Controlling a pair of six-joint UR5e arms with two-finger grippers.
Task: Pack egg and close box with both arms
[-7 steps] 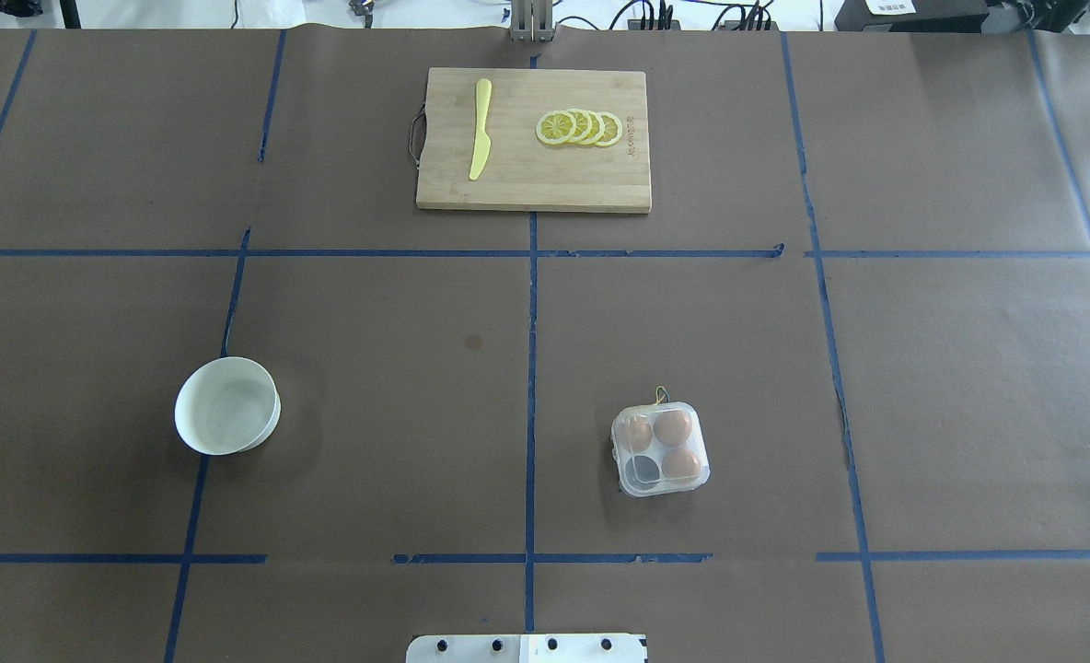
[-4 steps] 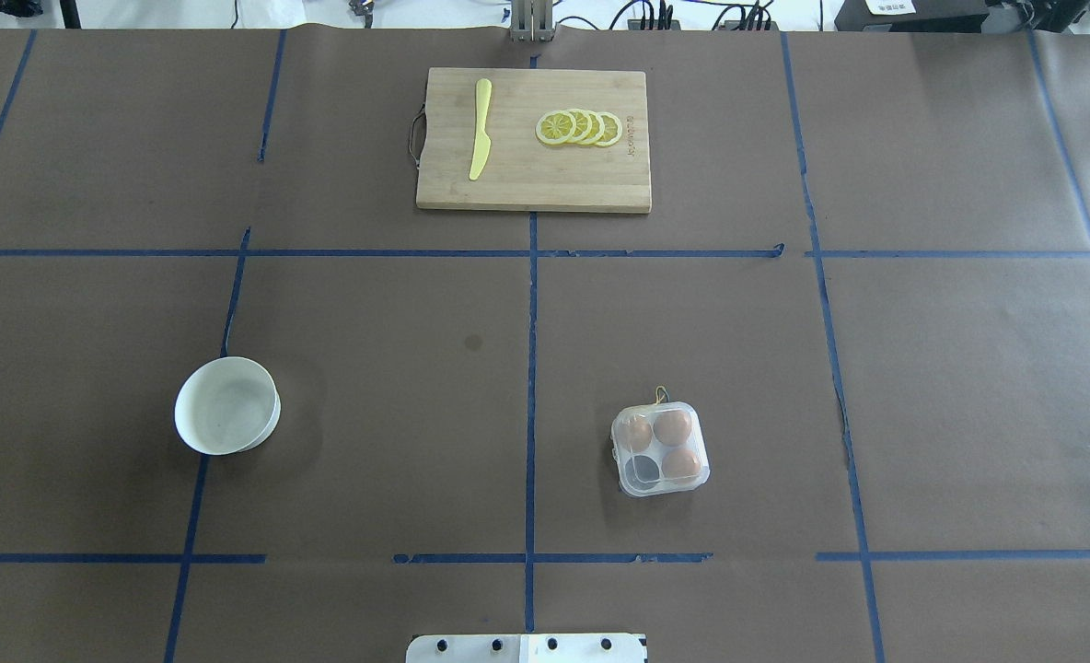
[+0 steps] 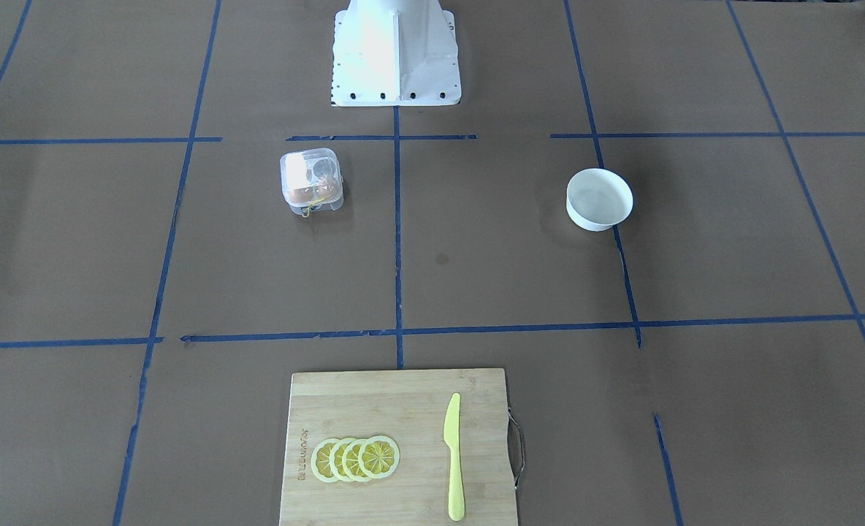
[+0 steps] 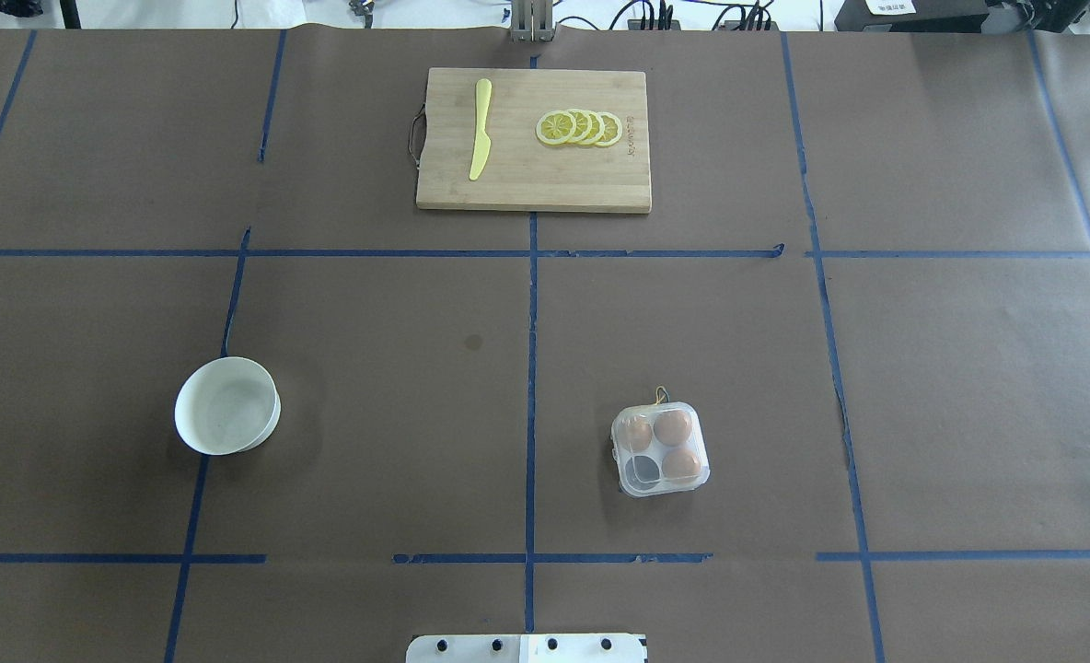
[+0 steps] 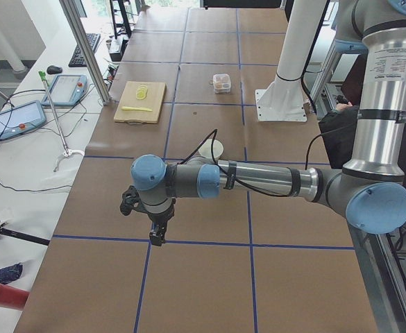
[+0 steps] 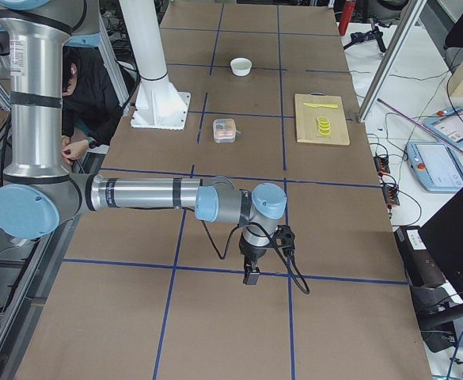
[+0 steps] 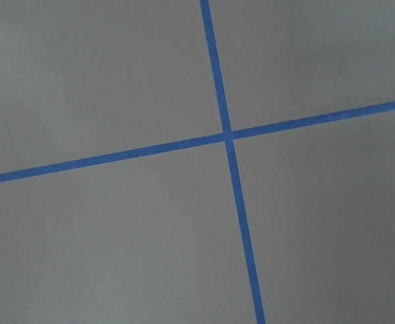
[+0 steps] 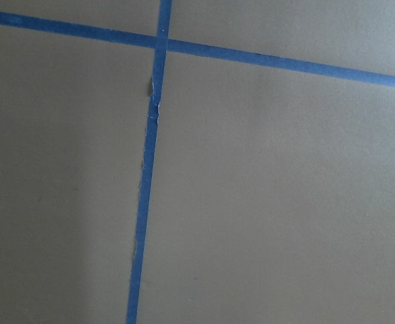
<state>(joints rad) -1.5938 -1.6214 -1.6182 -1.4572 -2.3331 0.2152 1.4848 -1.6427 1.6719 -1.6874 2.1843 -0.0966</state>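
The clear egg box (image 4: 660,449) stands on the brown table, right of the centre line and near the robot. It also shows in the front view (image 3: 311,180). Its lid lies down over the cups. Three orange-brown eggs are inside, one of them at the far right cup (image 4: 672,426); the near left cup looks empty. A yellow string (image 4: 661,395) sticks out at its far side. My left gripper (image 5: 157,236) and right gripper (image 6: 251,277) hang over bare table at opposite ends, far from the box. They show only in the side views, so I cannot tell if they are open.
An empty white bowl (image 4: 226,406) sits on the left half. A wooden cutting board (image 4: 533,180) at the far middle holds a yellow knife (image 4: 481,129) and lemon slices (image 4: 579,127). The white pedestal base (image 3: 394,58) stands at the near edge. Wrist views show only paper and blue tape.
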